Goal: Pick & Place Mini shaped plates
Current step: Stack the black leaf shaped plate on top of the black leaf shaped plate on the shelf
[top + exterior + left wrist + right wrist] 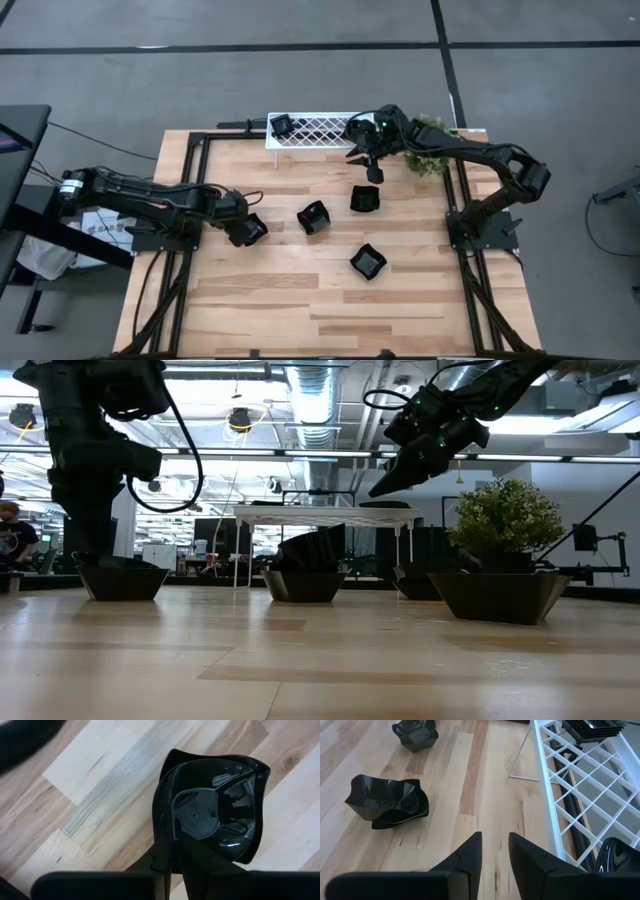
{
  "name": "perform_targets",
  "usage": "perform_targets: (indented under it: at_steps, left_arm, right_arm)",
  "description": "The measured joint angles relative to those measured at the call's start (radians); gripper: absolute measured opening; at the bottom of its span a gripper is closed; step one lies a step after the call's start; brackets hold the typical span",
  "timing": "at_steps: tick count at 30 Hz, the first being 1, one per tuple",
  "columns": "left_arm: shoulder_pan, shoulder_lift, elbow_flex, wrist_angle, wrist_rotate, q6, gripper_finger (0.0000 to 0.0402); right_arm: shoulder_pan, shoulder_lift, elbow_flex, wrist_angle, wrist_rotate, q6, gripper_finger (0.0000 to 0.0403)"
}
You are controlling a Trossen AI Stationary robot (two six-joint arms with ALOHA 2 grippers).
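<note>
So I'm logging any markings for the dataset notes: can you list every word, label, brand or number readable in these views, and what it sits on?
No text can be read in any view.
White sheet under the left arm: dark print, too blurred to read.
Mini shaped plates, white rack and both arms: no visible labels.
Room behind the table in the low view: no legible signs.

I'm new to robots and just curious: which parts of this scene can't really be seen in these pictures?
- Left gripper: high view too small; in its wrist view the dish hides the fingertips.
- Plates on the white rack: cut off by right wrist picture's edges.
- Plant pot: hidden behind a dish, low view.
</note>
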Motion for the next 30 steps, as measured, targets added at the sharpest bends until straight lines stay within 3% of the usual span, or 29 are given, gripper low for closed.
perform_targets:
  at_steps: [6, 19, 24, 30]
  left_arm:
    - [0.0, 0.0, 0.0, 0.0, 0.025, 0.001, 0.0007]
    - [0.0, 0.0, 0.0, 0.01, -0.013, 0.005, 0.001]
    - [0.001, 0.0, 0.0, 0.015, -0.05, 0.002, 0.0033]
    - [0.001, 0.0, -0.002, 0.018, -0.029, -0.001, 0.0095]
  right_arm:
    - [0.0, 0.0, 0.0, 0.0, 0.0, 0.001, 0.0091]
    - [0.001, 0.0, 0.0, 0.001, 0.0, 0.001, 0.0091]
    - [0.002, 0.0, 0.0, 0.001, -0.007, 0.006, 0.0091]
    - [0.002, 0.0, 0.0, 0.0, -0.007, 0.009, 0.0091]
